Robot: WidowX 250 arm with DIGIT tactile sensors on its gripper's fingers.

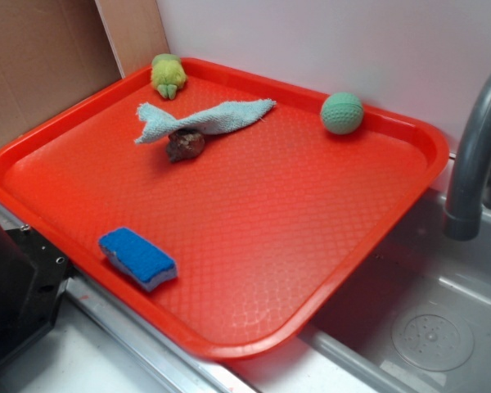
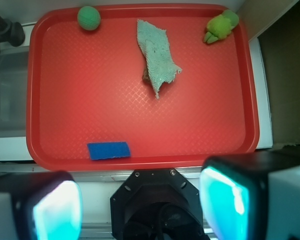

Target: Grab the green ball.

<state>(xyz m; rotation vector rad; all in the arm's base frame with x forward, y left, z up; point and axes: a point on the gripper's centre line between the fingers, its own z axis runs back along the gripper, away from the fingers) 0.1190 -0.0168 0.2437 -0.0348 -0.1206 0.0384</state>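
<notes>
The green ball [image 1: 342, 113] is small, mint-green and dimpled. It rests at the far right corner of the red tray [image 1: 295, 246]. In the wrist view the green ball [image 2: 89, 18] lies at the tray's [image 2: 90, 100] upper left. My gripper [image 2: 140, 205] hangs high above the tray's near edge, far from the ball. Its two cyan pads [image 2: 57, 212] stand wide apart with nothing between them. The gripper does not show in the exterior view.
On the tray lie a pale green cloth [image 1: 204, 119] draped over a brown lump [image 1: 185, 145], a yellow-green plush toy [image 1: 168, 75] and a blue sponge [image 1: 138, 258]. A grey faucet [image 1: 473, 155] and sink [image 1: 425, 327] stand to the right. The black robot base [image 2: 155, 210] sits below.
</notes>
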